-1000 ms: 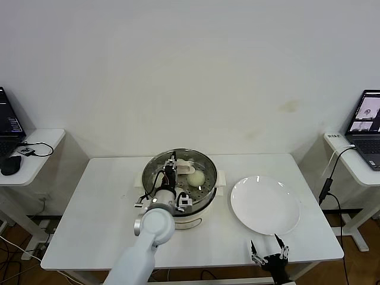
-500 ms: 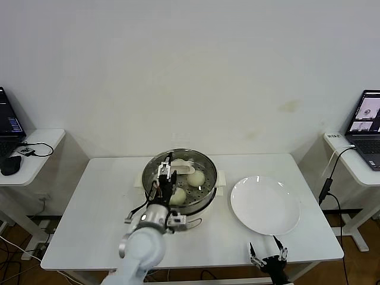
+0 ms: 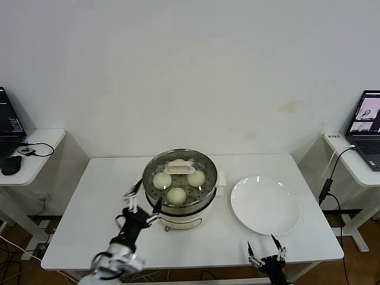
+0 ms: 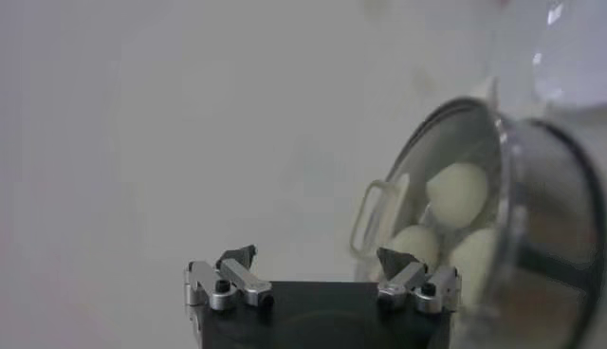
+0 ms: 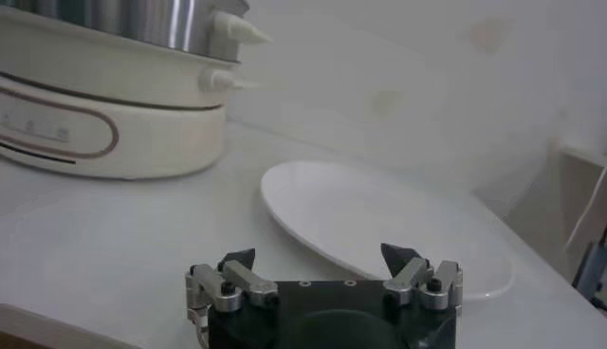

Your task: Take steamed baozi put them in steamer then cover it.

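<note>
The steamer (image 3: 178, 208) stands mid-table with the cover on it, its cream handle (image 3: 179, 168) on top toward the back. Three baozi (image 3: 176, 195) show through the glass; a fourth is partly seen behind the handle. My left gripper (image 3: 142, 200) is open and empty, just off the steamer's front-left side. In the left wrist view the left gripper (image 4: 318, 261) is apart from the steamer (image 4: 536, 228), with the cover handle (image 4: 375, 216) and the baozi (image 4: 457, 192) beyond it. My right gripper (image 3: 267, 256) is parked open at the table's front edge.
An empty white plate (image 3: 265, 205) lies right of the steamer and shows in the right wrist view (image 5: 379, 223) ahead of the right gripper (image 5: 321, 258). Side desks with laptops stand at far left and far right.
My left gripper has let go of the cover handle and drawn back from over the steamer to its front-left. The baozi now show through the cover. The right arm stayed put.
</note>
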